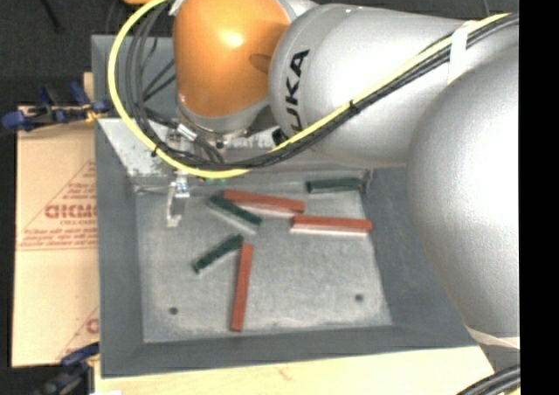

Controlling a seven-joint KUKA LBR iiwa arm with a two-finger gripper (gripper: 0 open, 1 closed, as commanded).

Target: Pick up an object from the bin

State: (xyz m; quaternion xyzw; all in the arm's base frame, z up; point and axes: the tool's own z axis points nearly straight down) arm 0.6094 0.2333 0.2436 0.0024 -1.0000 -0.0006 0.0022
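Grey metal bin, loose red sticks and green sticks inside.

Grey metal bin: dark grey walls, lighter speckled grey floor. Three flat red-brown sticks: top red stick, right red stick (whitish strip along its lower edge), lower red stick. Three dark green sticks: back green stick, middle green stick, left green stick. Robot arm silver-grey, black KUKA lettering, glossy orange cover, yellow cable.
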